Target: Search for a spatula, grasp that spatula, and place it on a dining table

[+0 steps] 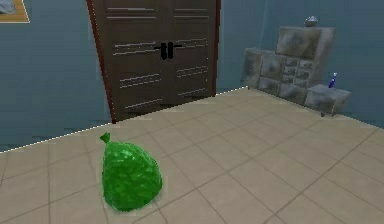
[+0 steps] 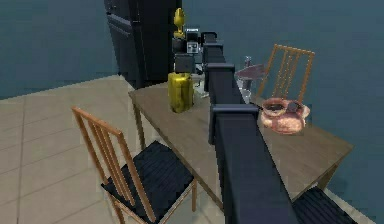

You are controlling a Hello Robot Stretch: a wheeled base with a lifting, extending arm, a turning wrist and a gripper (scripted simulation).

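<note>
Arm side view:
- Dining table (image 2: 310, 150): wooden, running up the view.
- Arm (image 2: 240, 140): a dark bar reaching out over the tabletop.
- Gripper (image 2: 181, 55): a dark body at the arm's far end, left of the white squares.
- Gold thing (image 2: 181, 92): upright on the table, at or behind the gripper, with a smaller gold piece showing above the dark body. Whether it is the sought utensil cannot be told.
- Fingers: whether they grasp anything cannot be told, nor whether they touch the gold thing.
- Copper pot (image 2: 283, 115): on the table, right of the arm.
- Glass (image 2: 248, 78): on the table, beyond the pot.
- Near chair (image 2: 130, 170) and far chair (image 2: 290, 70): on opposite sides of the table.
- Dark cabinet (image 2: 140, 40): against the blue wall.

Forward view:
- Double door (image 1: 155, 55): dark brown.
- Green bag (image 1: 130, 175): on the tiled floor.
- Grey stepped cabinet (image 1: 295, 60): at the right.
</note>
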